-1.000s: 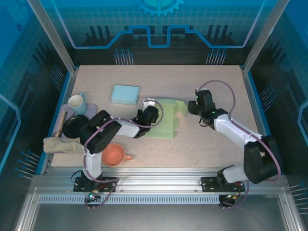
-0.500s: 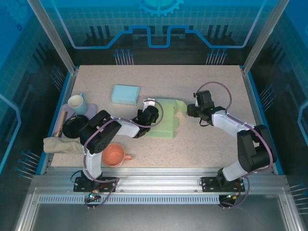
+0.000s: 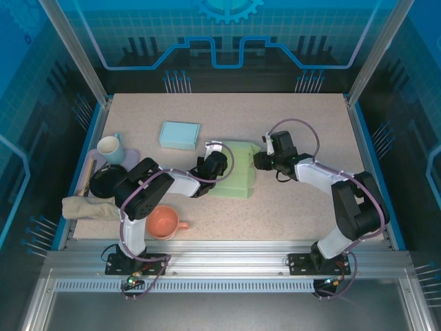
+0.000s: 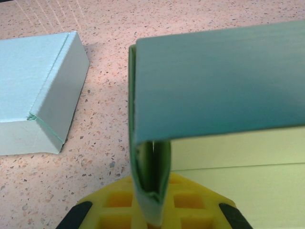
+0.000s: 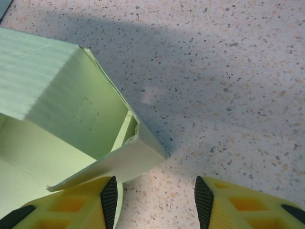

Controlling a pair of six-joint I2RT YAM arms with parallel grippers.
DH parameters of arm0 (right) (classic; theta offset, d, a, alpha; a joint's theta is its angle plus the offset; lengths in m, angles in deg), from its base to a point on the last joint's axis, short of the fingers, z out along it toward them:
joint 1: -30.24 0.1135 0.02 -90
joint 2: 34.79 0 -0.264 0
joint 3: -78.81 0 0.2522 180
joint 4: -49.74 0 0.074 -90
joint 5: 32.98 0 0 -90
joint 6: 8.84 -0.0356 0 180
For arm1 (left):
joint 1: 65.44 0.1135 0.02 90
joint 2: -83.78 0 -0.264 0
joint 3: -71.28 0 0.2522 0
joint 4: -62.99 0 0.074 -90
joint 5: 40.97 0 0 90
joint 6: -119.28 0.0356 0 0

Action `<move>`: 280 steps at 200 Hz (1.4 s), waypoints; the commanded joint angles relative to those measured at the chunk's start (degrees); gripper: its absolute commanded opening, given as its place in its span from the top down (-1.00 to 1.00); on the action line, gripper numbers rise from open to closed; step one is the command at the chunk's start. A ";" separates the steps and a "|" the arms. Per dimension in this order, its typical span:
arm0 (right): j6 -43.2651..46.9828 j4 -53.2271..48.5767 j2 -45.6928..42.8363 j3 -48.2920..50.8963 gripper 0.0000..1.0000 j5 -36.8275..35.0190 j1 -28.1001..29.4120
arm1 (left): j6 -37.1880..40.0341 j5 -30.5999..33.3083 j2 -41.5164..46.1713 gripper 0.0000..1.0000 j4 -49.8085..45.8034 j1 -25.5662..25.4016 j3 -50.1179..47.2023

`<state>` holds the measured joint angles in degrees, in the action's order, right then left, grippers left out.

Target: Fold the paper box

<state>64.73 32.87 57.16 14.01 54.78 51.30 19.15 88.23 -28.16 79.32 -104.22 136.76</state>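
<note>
Overhead, the paper box (image 3: 238, 183) lies open side up near the middle of the counter (image 3: 310, 117), a little toward the near edge. The left claw (image 3: 215, 164) is at its left flank and the right claw (image 3: 260, 160) at its far right corner. From up there neither grip can be read, since the wrists cover the fingertips.

The left wrist view settles one of them. A dark green flap (image 4: 219, 81) of the box stands on edge, folded over. Its doubled lower end is pinched tight between the yellow fingers (image 4: 190, 195), so the left claw is clenched on the paper box. That view also brings in the pale blue box (image 4: 33, 95) beyond the flap, on the far-left side of the counter. It is apart from the green one, with bare counter between them.

The right wrist view gives what the others hide: the right claw is released, its two black-padded fingers (image 5: 238, 202) spread. The box's corner (image 5: 147, 148) sits just ahead of the left-hand finger, and speckled counter lies ahead of the other. The pale green inside of the box shows here, with one wall raised.

As for heading, the box's longer side seems to run from the far edge toward the near edge, slightly skewed. The arms cover both flanks, so I cannot be sure.
</note>
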 commanded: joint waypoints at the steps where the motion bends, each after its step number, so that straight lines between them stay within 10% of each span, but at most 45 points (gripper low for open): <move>1: 0.30 2.05 1.47 -1.86 0.03 1.57 0.74 | 2.09 -0.53 -1.53 1.00 -3.54 -0.33 0.66; 280: 4.65 -0.10 -1.24 -3.09 0.11 0.47 8.34 | 2.01 -0.26 -1.44 1.00 -3.37 -0.32 0.40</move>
<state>69.01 35.05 60.00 10.25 57.38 59.08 19.15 88.25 -28.21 79.34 -104.22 136.76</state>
